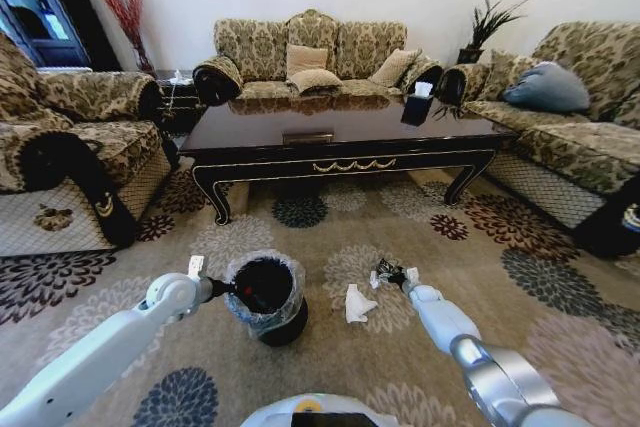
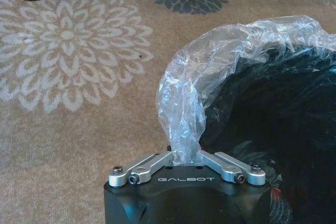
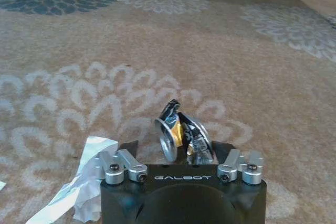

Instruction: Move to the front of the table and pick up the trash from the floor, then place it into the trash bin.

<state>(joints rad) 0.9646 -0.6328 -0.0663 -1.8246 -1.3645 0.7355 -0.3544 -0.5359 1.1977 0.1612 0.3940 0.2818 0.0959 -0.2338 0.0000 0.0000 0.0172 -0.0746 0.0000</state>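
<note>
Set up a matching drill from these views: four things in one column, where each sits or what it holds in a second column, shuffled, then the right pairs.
Column one:
1. left claw
2. right claw
3. white tissue
4. small black box

Column two:
A. lying loose on the floor, between the trash bin and the right claw
B. standing on the table
C. shut on the bin's plastic liner
D. closing on a crushed can

Pairs: 1-C, 2-D, 3-A, 4-B
</note>
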